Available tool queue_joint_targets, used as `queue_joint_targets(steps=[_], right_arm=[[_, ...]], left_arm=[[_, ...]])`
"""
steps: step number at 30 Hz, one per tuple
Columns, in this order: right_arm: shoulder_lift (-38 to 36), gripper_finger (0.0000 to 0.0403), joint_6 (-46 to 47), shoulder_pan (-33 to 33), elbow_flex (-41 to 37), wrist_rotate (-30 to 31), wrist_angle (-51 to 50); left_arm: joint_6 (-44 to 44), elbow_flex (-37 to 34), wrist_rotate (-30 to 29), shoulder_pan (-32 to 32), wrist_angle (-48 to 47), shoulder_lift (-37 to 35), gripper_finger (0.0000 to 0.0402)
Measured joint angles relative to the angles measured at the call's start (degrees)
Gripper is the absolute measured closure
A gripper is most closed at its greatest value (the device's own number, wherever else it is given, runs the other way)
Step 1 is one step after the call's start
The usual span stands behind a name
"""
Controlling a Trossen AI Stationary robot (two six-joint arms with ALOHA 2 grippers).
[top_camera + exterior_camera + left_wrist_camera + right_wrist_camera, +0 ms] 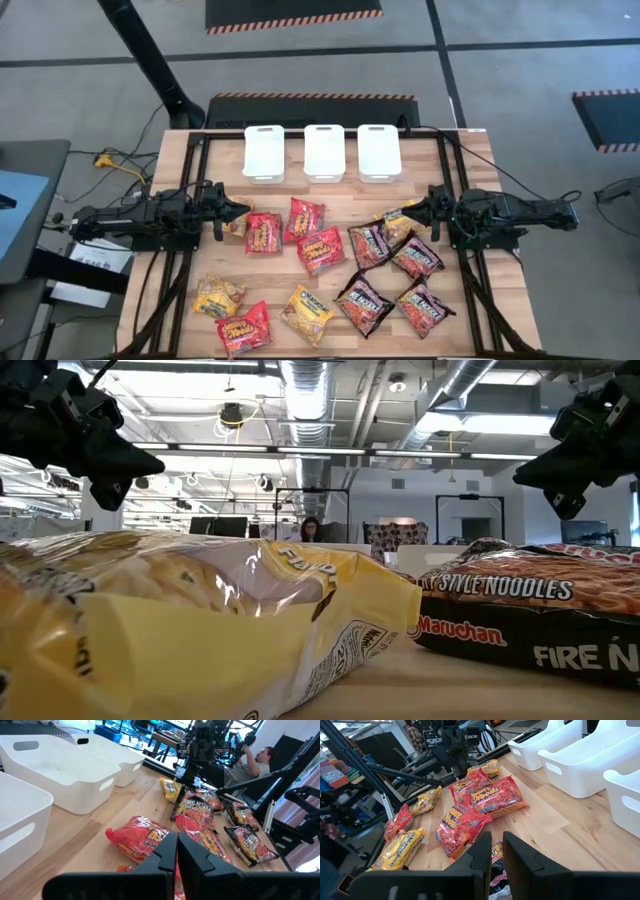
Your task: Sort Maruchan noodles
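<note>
The left gripper (pixel 238 212) is held shut and empty at the table's nine o'clock side, above a yellow packet (pixel 238 224). The right gripper (pixel 415 213) is kept at three o'clock with its fingers (pixel 482 851) slightly parted, nothing being gripped. Three white tubs (pixel 324 152) are lined up at twelve o'clock; the interiors that can be seen are empty. The Maruchan noodles (pixel 320 249) are spread over the wooden table (pixel 470 162) from the centre towards six o'clock: red packets (pixel 264 233) near the centre, dark packets (pixel 365 302) toward four o'clock, more yellow ones (pixel 306 313) near six and seven o'clock. Both arms are stretched horizontally inward from opposite edges, wrists level, fingertips pointed at each other.
</note>
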Motion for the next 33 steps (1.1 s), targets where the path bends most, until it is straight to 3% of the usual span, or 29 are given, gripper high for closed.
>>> queue_joint_targets(steps=[33], right_arm=[[-0.01, 0.0331, -0.04, 0.0, -0.09, 0.02, 1.2]], left_arm=[[-0.01, 0.0, -0.68, 0.0, 0.07, -0.01, 0.0401]])
